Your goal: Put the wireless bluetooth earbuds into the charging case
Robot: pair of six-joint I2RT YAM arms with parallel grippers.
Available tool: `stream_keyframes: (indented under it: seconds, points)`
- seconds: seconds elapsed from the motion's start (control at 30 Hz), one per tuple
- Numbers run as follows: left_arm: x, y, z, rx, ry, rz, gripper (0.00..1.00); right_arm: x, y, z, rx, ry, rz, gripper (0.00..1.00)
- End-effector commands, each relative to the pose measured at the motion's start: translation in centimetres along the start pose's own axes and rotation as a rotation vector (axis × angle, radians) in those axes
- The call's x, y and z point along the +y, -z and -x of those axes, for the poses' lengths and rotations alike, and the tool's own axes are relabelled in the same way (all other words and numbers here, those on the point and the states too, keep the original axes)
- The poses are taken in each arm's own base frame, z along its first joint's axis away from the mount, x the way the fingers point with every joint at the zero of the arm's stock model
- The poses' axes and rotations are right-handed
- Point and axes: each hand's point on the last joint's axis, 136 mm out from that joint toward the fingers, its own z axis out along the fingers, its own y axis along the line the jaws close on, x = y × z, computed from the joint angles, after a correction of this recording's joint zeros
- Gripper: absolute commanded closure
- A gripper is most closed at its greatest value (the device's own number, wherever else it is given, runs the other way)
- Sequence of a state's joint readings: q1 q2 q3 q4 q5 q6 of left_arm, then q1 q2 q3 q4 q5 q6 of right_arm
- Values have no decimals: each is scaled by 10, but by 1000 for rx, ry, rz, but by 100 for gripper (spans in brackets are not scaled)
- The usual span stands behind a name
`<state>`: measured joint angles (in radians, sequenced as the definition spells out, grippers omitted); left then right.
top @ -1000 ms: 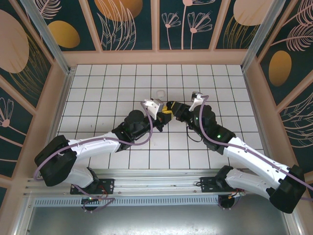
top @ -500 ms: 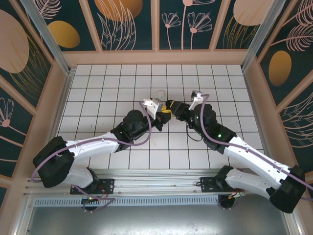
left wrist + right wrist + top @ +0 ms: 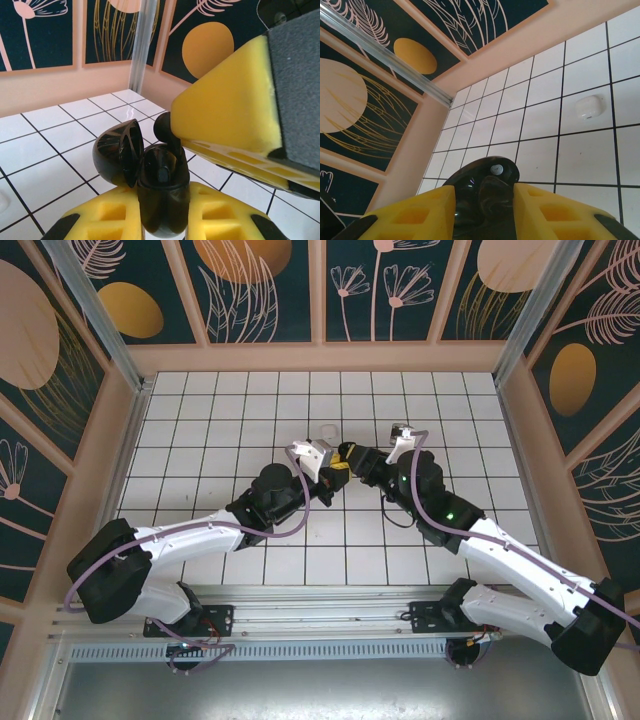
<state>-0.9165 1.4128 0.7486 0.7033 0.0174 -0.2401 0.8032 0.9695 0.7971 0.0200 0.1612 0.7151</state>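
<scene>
the left arm [image 3: 200, 532] and the right arm [image 3: 500, 550] are reaching forward and inward, elbows bent, wrists angling toward each other so the 2 hands are meeting tip to tip. the left hand [image 3: 162, 222] is clamping the charging case [image 3: 162, 195]; the right hand [image 3: 484, 212] is holding its fingers parted.

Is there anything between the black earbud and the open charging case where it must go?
Nothing visible does. The black earbud sits right at the mouth of the charging case, whose lid is swung open to one side, clear of the opening.
</scene>
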Motion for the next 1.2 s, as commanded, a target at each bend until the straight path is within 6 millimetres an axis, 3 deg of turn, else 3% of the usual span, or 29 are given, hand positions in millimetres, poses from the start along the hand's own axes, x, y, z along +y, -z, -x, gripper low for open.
stream_keyframes:
  seconds: [0.0,0.87,1.17]
  points:
    - [-8,3,45,-132,-16,-11,100,15,7,-1,30,11,43,62]
    - [-8,4,48,-138,-32,-11,100,36,18,18,8,12,84,55]
    - [-9,10,47,-122,-70,-8,100,47,35,44,-24,48,58,53]
